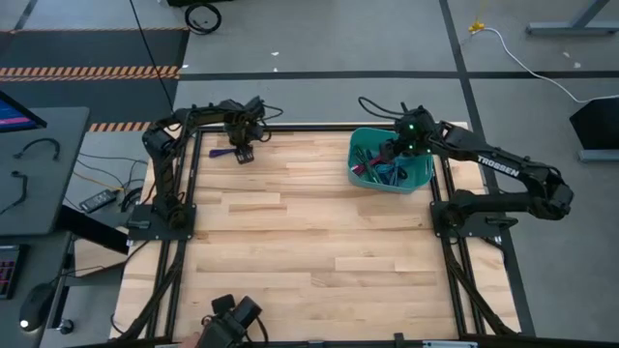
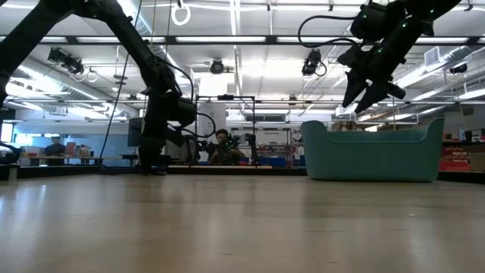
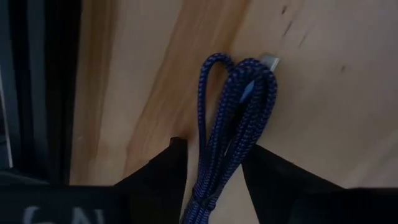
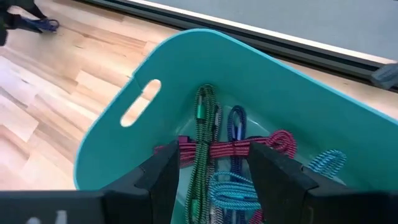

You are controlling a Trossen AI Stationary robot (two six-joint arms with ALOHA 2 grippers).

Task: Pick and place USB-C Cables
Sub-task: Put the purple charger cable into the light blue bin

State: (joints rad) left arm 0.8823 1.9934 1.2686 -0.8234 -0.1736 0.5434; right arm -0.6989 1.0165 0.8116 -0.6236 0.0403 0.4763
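Left gripper (image 1: 241, 153): low at the far edge of the table (image 1: 309, 251), near its far-left corner. The jaws stand on both sides of a purple cable (image 3: 233, 124); this coiled bundle lies flat on the wood, its loops and a metal plug sticking out past the fingertips. I cannot tell if the fingers press it or only frame it.

Right gripper (image 1: 391, 155): raised above the teal bin (image 1: 426, 179), which stands near the far-right corner of the table. The jaws are spread apart and nothing is between them.

Cables in the bin: a green bundle (image 4: 202, 143), a maroon one (image 4: 230, 149), a dark blue one (image 4: 236, 124) and light blue ones (image 4: 233, 190) lie mixed on the bottom, some crossing over others.

Background: a person (image 2: 220, 148) shows far behind the table in the low view.
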